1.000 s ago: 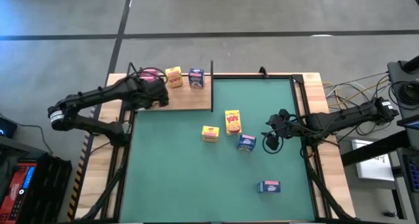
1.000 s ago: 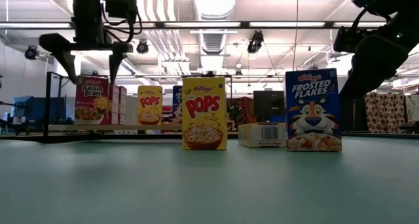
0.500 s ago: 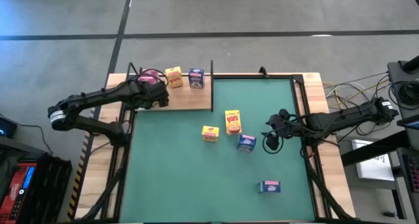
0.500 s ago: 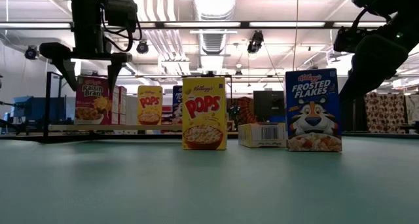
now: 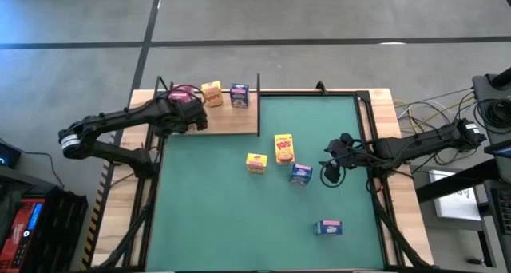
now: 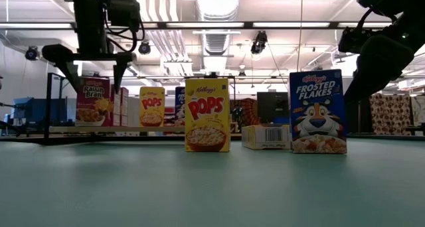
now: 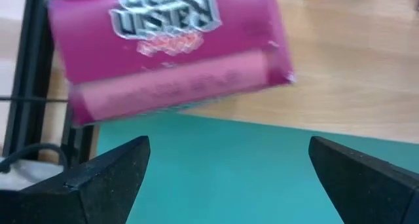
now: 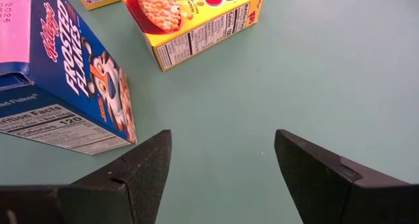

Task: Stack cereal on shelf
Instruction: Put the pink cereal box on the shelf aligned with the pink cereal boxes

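On the shelf at the table's far left stand a pink cereal box, a yellow one and a blue one. My left gripper hangs open in front of the pink box, touching nothing. On the green mat stand a yellow Pops box and a blue Frosted Flakes box. A small yellow box lies flat beside them. Another blue box lies nearer the front. My right gripper waits open, to the right of the Frosted Flakes box.
Thin black posts rise at the shelf's edges, one at its right corner beside the blue box. The green mat stretches open toward the near-left part of the table. Cables lie off the table's right side.
My left gripper has sunk a little in front of the pink box on the shelf and stays open. The boxes have not moved.
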`<control>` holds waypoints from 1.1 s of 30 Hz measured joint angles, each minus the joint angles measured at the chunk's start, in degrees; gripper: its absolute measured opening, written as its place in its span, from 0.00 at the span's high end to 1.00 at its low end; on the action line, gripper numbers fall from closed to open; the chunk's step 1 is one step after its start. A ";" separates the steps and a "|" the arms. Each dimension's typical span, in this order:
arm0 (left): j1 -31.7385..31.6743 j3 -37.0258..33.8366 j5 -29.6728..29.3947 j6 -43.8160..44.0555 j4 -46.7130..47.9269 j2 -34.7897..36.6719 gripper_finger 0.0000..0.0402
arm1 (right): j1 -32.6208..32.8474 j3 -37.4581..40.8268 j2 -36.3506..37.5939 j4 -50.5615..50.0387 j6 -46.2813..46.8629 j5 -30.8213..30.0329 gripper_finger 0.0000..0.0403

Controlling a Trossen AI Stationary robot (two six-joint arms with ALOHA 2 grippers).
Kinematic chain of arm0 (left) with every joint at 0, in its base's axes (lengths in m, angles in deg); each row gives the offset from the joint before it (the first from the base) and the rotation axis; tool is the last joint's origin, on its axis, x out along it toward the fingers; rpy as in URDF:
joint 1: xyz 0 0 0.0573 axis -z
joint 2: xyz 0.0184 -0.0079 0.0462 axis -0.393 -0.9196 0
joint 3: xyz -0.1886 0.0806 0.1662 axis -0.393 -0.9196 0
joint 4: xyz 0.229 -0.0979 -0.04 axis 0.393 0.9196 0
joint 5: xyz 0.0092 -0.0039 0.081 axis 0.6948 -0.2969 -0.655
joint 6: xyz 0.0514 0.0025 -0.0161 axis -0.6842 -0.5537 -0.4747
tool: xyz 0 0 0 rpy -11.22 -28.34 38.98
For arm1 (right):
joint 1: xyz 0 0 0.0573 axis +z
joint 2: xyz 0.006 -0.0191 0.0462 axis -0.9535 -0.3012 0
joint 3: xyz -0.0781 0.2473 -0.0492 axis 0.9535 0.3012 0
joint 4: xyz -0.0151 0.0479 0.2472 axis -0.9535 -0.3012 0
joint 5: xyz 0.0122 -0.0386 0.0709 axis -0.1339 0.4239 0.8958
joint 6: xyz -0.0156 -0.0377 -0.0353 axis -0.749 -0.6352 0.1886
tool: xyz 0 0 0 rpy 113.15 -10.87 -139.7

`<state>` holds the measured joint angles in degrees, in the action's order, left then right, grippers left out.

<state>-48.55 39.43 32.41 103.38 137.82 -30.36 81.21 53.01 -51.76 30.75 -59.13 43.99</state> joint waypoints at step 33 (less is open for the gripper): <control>-1.81 -3.77 -4.79 0.10 -0.83 0.57 0.00 | 0.00 0.00 0.01 0.00 0.00 0.00 0.35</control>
<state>-50.36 35.65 27.61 103.49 136.99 -29.79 81.21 53.01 -51.75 30.75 -59.13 43.99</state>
